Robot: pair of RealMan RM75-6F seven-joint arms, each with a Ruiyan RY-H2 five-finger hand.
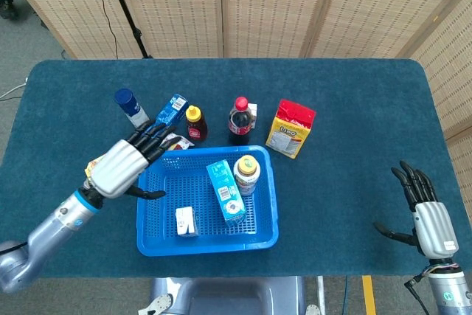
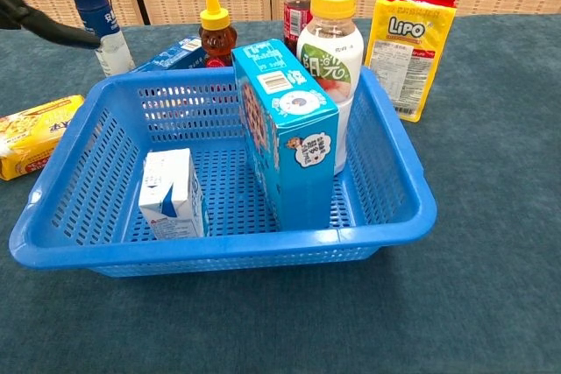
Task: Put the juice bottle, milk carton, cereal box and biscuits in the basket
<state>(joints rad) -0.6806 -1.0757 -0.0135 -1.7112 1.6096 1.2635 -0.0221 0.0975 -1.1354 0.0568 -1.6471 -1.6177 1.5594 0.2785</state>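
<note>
The blue basket [image 1: 210, 246] [image 2: 219, 247] holds three things. The blue cereal box [image 1: 226, 192] [image 2: 285, 133] stands upright in its middle, free of any hand. Right behind the box stands the juice bottle [image 1: 247, 175] [image 2: 329, 50] with its yellow cap. The small milk carton [image 1: 185, 221] [image 2: 169, 192] sits in the near left corner. A yellow biscuit packet [image 2: 35, 133] lies on the table left of the basket. My left hand [image 1: 122, 165] hovers over that side with fingers spread and holds nothing. My right hand [image 1: 428, 215] is open at the table's near right edge.
Behind the basket stand a honey bottle [image 1: 195, 123] [image 2: 216, 37], a cola bottle [image 1: 239, 119], a blue-capped white bottle [image 1: 131, 108] [image 2: 98, 24] and a flat blue box [image 1: 171, 112]. A yellow LIPO bag [image 1: 291, 128] [image 2: 412, 45] lies at the back right.
</note>
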